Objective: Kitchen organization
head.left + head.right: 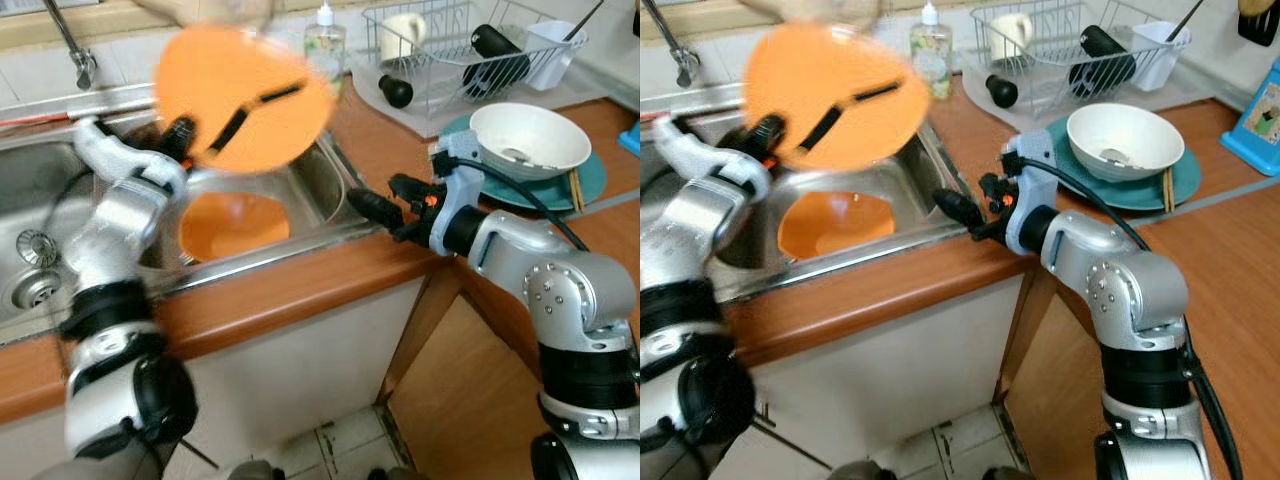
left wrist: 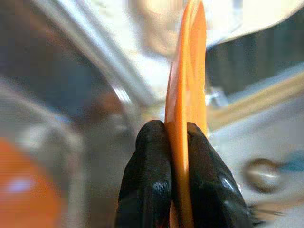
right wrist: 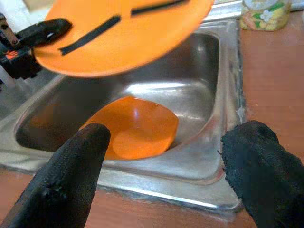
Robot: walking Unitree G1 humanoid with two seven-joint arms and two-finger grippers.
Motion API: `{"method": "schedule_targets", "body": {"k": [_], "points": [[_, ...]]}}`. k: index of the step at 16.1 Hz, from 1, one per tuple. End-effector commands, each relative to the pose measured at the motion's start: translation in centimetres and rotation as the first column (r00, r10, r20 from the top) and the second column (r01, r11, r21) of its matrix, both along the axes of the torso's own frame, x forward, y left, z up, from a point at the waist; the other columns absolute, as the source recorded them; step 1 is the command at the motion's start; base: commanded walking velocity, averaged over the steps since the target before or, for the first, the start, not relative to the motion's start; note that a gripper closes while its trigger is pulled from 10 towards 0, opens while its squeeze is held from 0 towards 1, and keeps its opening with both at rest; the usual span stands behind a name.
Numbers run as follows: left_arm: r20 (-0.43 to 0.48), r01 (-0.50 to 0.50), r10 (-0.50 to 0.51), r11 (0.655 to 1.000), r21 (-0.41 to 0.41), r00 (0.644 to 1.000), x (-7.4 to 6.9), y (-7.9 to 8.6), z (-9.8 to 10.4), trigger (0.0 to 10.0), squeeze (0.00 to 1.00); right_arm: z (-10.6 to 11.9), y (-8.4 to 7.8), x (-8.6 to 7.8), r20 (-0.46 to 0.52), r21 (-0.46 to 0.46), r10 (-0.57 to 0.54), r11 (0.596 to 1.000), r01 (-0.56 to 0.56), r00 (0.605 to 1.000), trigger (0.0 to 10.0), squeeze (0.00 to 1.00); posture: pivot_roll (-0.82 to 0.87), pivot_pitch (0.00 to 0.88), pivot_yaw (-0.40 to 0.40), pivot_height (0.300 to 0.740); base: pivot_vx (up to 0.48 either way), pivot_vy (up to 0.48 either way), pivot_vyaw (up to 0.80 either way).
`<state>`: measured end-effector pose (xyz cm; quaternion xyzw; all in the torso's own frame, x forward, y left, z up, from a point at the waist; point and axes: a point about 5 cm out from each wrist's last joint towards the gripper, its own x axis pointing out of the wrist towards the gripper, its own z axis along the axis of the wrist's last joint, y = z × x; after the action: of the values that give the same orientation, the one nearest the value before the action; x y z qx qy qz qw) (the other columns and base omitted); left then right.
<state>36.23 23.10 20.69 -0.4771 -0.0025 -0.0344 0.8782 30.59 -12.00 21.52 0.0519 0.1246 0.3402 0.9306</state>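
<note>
- A flat, round orange plastic plate (image 1: pixel 245 95) is pinched at its rim by the left gripper (image 1: pixel 190 140) and is held tilted above the stainless steel sink (image 1: pixel 330 185). The plate is smooth and matte, with black strip-like marks seen across its face.
- In the left wrist view the plate (image 2: pixel 187 95) is seen edge-on, thin as a wafer, and the two black fingers (image 2: pixel 149 185) are clamped tight on either side of it.
- A second orange dish, a shallow bowl (image 3: pixel 135 126) with a wavy glossy rim, is left lying at the bottom of the shiny metal basin, right under the lifted plate.
- The right gripper (image 1: pixel 385 210) is parked over the wooden counter edge (image 1: pixel 290 290) just beside the sink's right rim. Its fuzzy black fingers (image 3: pixel 71 175) are spread wide apart and nothing is held between them.
- On the counter to the right, a white ceramic bowl (image 1: pixel 530 140) is stacked on a teal round plate (image 1: pixel 590 180), with a pair of wooden chopsticks (image 1: pixel 577 190) laid on the plate's edge.
- Behind that, a wire dish rack (image 1: pixel 455 50) is loaded with a white mug (image 1: pixel 403 35) and a black bottle (image 1: pixel 500 50); a clear soap bottle (image 1: pixel 325 45) is stood near the sink's back corner.
</note>
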Motion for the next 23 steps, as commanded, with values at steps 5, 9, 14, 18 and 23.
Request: {"method": "schedule_targets", "body": {"k": [5,9,14,18,23], "points": [[-0.156,-0.018,0.059,0.968,0.251,0.986,-0.5,0.3,-1.2,0.0,0.00,-0.5,0.8,-0.6,0.022,-0.145,0.066,0.987,-0.062,0.998,10.0,0.00,-0.04,0.017,0.035,0.740,0.000,0.000,0.00],[-0.285,0.057,0.038,0.947,0.316,0.958,0.4,-1.2,-3.1,0.0,0.00,-0.8,0.9,-0.9,0.022,-0.191,0.085,0.978,-0.079,0.996,10.0,0.00,-0.05,0.013,0.043,0.740,0.000,0.000,0.00],[-0.415,0.137,0.019,0.930,0.341,0.910,1.4,-2.2,-4.9,10.0,0.00,-1.0,1.1,-1.0,0.022,-0.200,0.078,0.977,-0.072,0.997,10.0,0.00,-0.06,0.001,0.054,0.740,0.000,0.000,0.00],[-0.466,0.147,0.035,0.926,0.348,0.884,1.5,-2.3,-5.9,10.0,1.00,-1.2,0.9,-1.1,0.020,-0.206,0.060,0.977,-0.055,0.998,10.0,0.00,-0.07,0.000,0.056,0.740,0.000,0.000,0.00],[-0.473,0.141,0.069,0.908,0.394,0.878,1.3,-1.3,-6.3,10.0,1.00,-1.3,0.7,-0.7,0.019,-0.213,0.028,0.977,-0.023,0.999,10.0,0.00,-0.06,0.000,0.045,0.740,0.000,0.000,0.00]]}}
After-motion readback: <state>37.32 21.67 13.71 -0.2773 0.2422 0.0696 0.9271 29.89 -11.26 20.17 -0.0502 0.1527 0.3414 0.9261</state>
